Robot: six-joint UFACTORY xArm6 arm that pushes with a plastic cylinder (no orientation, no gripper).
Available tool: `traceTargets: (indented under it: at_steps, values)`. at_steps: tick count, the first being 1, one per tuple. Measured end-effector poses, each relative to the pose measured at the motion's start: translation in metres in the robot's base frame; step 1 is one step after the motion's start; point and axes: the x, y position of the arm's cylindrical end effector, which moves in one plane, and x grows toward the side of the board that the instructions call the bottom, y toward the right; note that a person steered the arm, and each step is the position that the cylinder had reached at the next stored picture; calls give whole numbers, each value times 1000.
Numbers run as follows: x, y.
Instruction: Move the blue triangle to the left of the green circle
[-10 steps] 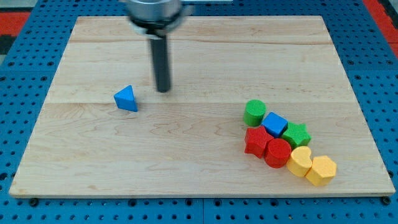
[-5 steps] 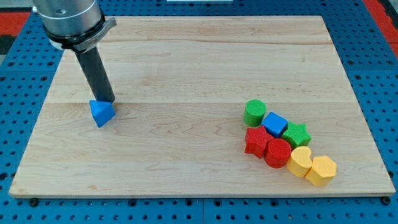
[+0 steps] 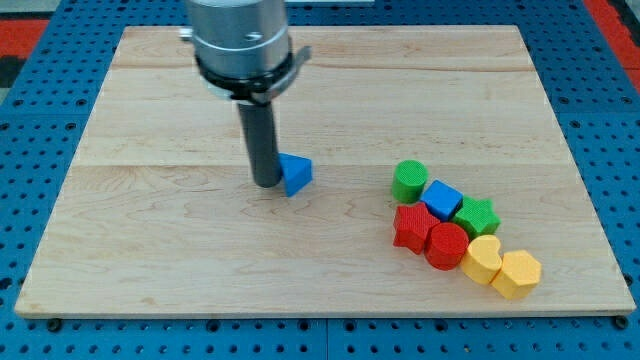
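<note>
Camera view, wooden desk (image 3: 150, 260) on a blue pegboard (image 3: 30, 150). My tip (image 3: 266, 183) rests on the desk, touching the blue triangle (image 3: 296, 174) on that block's left side as the view shows it; the tool is a plain rod, so nothing is grasped. Blue triangle lies near the desk's middle, well apart from the green circle (image 3: 408, 181) at the view's right. Beside the green circle cluster a blue cube (image 3: 442, 199), green star (image 3: 477, 215), red star (image 3: 410, 227), red cylinder (image 3: 446, 245), and two yellow blocks (image 3: 483, 260) (image 3: 516, 273)
</note>
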Motion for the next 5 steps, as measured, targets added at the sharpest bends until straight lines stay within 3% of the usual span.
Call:
traceTargets:
  at_steps: [2,5]
  values:
    - [-26,21]
    - [-30,118]
